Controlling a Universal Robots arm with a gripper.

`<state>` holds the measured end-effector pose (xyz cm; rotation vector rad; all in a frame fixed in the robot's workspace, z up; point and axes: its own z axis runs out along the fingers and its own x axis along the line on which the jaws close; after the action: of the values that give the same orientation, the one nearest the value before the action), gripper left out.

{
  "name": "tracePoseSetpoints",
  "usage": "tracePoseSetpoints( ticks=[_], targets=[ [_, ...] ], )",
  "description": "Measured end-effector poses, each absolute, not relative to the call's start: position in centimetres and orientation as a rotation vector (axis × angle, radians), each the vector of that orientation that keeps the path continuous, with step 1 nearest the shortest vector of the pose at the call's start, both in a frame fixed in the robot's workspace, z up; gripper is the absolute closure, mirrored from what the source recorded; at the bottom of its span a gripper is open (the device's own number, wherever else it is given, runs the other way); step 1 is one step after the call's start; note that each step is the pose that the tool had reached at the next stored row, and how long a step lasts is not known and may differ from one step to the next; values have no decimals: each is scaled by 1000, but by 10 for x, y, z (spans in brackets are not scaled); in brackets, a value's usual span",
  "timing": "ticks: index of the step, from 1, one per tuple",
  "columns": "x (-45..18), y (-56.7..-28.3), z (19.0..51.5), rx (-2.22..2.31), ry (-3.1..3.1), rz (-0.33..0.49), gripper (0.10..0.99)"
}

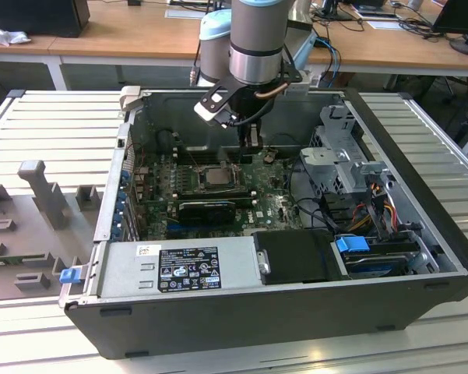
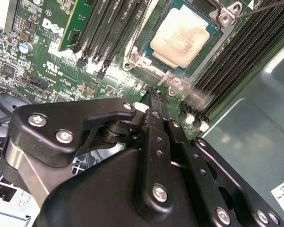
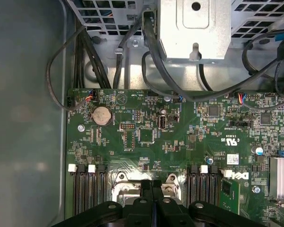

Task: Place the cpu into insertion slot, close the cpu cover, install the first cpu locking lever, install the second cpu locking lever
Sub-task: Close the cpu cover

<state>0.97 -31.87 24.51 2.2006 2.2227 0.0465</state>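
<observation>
While the black two-fingered gripper (image 1: 251, 139) hangs inside the open black computer case (image 1: 296, 315), its fingers are pressed tightly together with nothing pinched between them; in both wrist views they meet along a thin seam (image 2: 154, 93) (image 3: 152, 185). In the exterior view the small square cpu (image 1: 216, 176) lies at about seven o'clock from the gripper, near it but apart. It sits flat in the dark-framed square insertion slot (image 1: 195, 180) on the green circuit board (image 1: 274, 207). In the second wrist view the cpu (image 2: 182, 37) shows a pale beige-silver face with rounded corners and a slightly mottled, dull sheen, ringed by a narrow teal-green edge. It looks level with the socket frame, and the closed fingertips hover just off one side of that frame, above a silvery screwed bracket (image 2: 138, 60). Long black memory slots (image 2: 108, 28) run on both sides of the socket. In the exterior view the grey power supply box (image 1: 179, 266) lies at six o'clock from the socket, and the silver metal drive cage (image 1: 339, 160) at three o'clock. The first wrist view shows a round silver coin battery (image 3: 102, 115) on the board beyond the fingertips.
</observation>
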Motion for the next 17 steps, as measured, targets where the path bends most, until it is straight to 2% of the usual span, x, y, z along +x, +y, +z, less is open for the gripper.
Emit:
tracePoseSetpoints(
  ticks=[17],
  targets=[
    [7,-319,245,2201,2223,47,980]
  ],
)
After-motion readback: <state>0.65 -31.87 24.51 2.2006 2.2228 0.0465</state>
